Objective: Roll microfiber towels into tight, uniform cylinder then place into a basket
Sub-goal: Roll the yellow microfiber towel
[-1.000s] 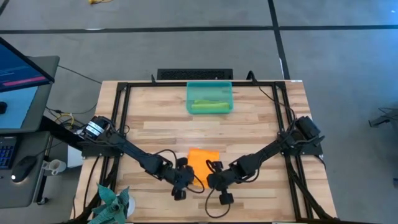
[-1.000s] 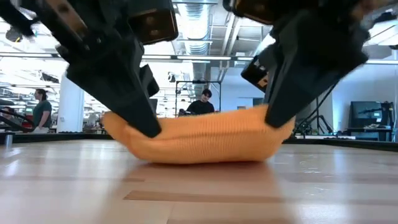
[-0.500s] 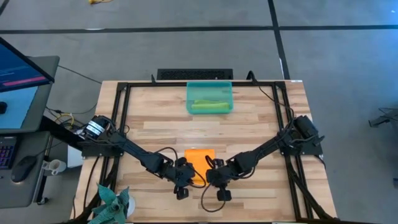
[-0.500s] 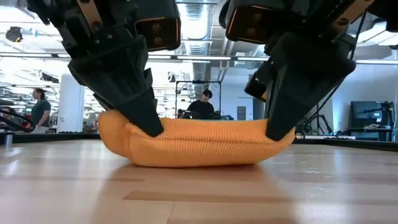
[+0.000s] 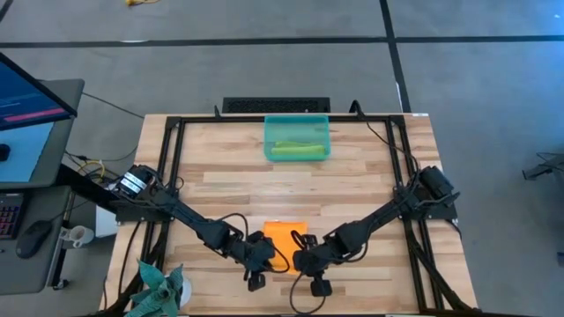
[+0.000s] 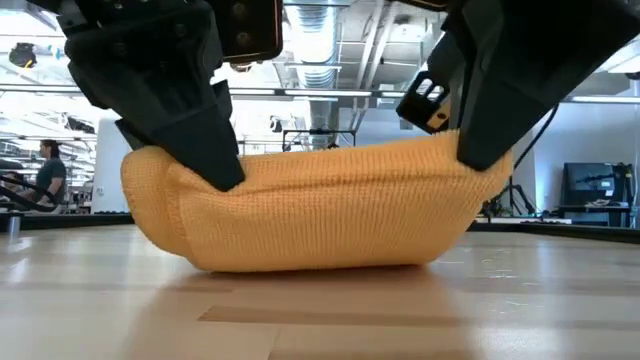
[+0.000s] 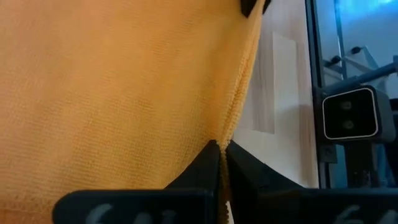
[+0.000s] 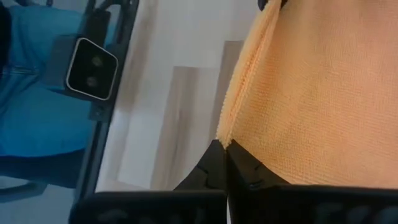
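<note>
The orange microfiber towel (image 5: pixel 284 239) lies near the table's front edge as a thick, loosely rolled bundle (image 6: pixel 310 215), its underside on the wood. My left gripper (image 5: pixel 262 254) is shut on its left end and my right gripper (image 5: pixel 302 255) on its right end. Both come down at a slant, each from its own side. The teal basket (image 5: pixel 269 141) stands at the far middle, and a rolled lime green towel (image 5: pixel 295 150) lies inside it. My left gripper pinches the hemmed edge (image 7: pixel 235 121) at the towel's left end between its two fingers (image 6: pixel 222 165). They slant down from above. One layer or several, I cannot tell. The held end is raised and the bundle's belly rests on the table. My right gripper pinches the hemmed edge (image 8: pixel 225 127) at the towel's right end between its two fingers (image 6: pixel 482 150), which also slant down from above. That end stands raised above the table, and the cloth between the two holds sags a little.
A dark teal spiky plant thing (image 5: pixel 159 289) sits at the near left corner. Black frame rails (image 5: pixel 172 167) run along the table's left, right and far sides. Bare wood lies between towel and basket. A monitor (image 5: pixel 31 106) stands off the table's left, and people show in the room behind.
Both grippers, still shut on the towel's ends, have come toward the table's near edge and a little up, and my left wrist has rolled. The towel has come along. Its far edge has slid nearer, and the bundle stands thicker and higher.
</note>
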Motion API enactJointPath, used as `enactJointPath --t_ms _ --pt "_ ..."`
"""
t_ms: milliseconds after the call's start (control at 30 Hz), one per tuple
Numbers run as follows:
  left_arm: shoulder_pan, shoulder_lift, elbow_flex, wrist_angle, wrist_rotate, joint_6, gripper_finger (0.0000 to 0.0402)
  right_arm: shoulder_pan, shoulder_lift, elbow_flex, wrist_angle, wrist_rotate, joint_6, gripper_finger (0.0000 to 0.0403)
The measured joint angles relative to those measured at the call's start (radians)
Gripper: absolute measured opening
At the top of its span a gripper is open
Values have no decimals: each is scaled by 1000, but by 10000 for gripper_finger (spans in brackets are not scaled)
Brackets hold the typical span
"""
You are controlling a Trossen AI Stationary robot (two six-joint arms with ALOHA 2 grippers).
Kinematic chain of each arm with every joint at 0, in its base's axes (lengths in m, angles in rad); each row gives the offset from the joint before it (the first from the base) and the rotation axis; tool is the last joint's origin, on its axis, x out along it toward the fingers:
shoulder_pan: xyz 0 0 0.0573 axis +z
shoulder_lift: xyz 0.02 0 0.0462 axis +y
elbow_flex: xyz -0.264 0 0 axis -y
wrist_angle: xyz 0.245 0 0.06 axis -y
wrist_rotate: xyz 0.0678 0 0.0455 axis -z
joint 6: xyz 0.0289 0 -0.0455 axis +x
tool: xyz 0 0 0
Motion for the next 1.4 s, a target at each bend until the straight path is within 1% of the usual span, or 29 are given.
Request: enactJointPath --t_ms 67,233,367,467,533,633,733,800,833,900,933,1033,1100,1267,1400 --pt "0 0 0 -4 -6 0 6 -2 1 0 -2 7 3 7" --pt "16 0 -3 -38 -57 -1 6 -42 3 -1 -45 54 76 18" --pt "28 0 -4 -57 -71 -9 6 -67 3 -1 -60 76 116 12" --pt "28 0 -4 -57 -76 -11 6 -63 3 -1 -68 73 118 8" --pt "23 0 -2 -46 -49 -14 6 -44 3 -1 -62 54 120 10" --pt "2 0 2 -10 29 -28 6 1 3 6 -39 22 128 15" --pt "-26 -1 3 28 44 -27 6 34 3 23 -36 22 83 14" --pt "-28 -1 3 15 -1 -29 6 36 3 25 -38 32 21 10" --pt "-22 -1 2 -4 -51 -41 6 32 3 23 -47 54 5 9" --pt "-2 3 0 -49 -136 -83 6 10 3 20 -78 99 14 8" --pt "14 12 0 -66 -149 -104 6 -6 3 16 -83 101 39 8" --pt "51 32 0 -109 -146 -117 6 -53 3 -10 -86 93 124 12" --pt "70 51 -1 -104 -142 -117 6 -73 4 -32 -80 94 165 13" --pt "90 69 1 -104 -111 -109 6 -96 3 -46 -77 109 195 10" --pt "84 69 0 -103 -113 -104 6 -103 3 -46 -66 113 232 12"
